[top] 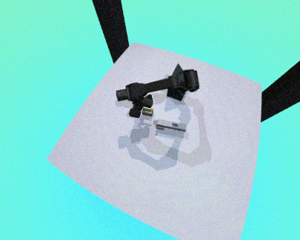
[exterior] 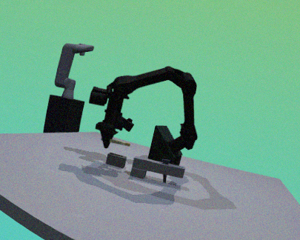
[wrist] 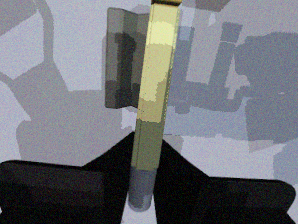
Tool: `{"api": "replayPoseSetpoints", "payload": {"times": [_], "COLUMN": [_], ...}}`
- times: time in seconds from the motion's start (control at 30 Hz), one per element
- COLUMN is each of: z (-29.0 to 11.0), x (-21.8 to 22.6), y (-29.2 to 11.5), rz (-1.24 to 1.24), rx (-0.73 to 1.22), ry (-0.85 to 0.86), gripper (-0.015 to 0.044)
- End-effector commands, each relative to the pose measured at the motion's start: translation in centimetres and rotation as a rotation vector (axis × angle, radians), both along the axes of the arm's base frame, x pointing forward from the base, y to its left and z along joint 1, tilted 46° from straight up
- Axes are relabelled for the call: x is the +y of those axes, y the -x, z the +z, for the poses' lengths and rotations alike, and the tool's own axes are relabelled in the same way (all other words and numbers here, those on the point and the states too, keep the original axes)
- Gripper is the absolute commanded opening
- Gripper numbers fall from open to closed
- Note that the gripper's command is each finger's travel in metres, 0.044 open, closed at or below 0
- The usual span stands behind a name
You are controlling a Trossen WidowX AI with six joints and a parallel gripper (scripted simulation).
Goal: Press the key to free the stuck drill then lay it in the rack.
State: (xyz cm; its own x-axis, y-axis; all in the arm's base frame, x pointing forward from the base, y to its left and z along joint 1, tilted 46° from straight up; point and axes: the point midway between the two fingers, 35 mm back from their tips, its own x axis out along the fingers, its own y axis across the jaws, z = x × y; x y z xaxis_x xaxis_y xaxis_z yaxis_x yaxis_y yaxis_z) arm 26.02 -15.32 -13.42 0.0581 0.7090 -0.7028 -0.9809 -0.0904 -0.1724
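Observation:
The drill (exterior: pixel 120 142) (wrist: pixel 157 75), a long yellow bar with a grey round end, is held nearly level above the table. My gripper (exterior: pixel 106 144) (wrist: pixel 144 138) is shut on it near its grey end. The rack (exterior: pixel 115 160) (wrist: pixel 119 60), a small dark grey grooved block, stands below. In the wrist view it lies just left of the drill, partly hidden behind it. The drill is clear above the rack. The grey fixture (top: pixel 165 125) (exterior: pixel 152 167) stands beside the rack, with the small dark blue key (top: pixel 175 124) (exterior: pixel 166 161) on its top. The fingertips are unclear in the top view.
The fixture stands on the white table (top: pixel 112 178) (exterior: pixel 23 178) between the rack and my arm's base side. A dark wedge-shaped block (top: pixel 175 92) (exterior: pixel 159 142) stands by the arm's base. A grey second arm (exterior: pixel 64 70) on a black pedestal (exterior: pixel 64 115) is beyond the table.

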Motion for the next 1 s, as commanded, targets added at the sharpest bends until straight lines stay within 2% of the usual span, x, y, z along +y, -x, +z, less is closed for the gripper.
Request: {"api": "replayPoseSetpoints", "payload": {"times": [0.0, 0.97], "z": [-0.3, -2.7], "x": [-0.1, 2.2], "y": [0.8, 1.0], "rz": [0.007, 0.007], "rx": [0.001, 0.001], "ry": [0.002, 0.001], "gripper": [0.0, 0.0]}}
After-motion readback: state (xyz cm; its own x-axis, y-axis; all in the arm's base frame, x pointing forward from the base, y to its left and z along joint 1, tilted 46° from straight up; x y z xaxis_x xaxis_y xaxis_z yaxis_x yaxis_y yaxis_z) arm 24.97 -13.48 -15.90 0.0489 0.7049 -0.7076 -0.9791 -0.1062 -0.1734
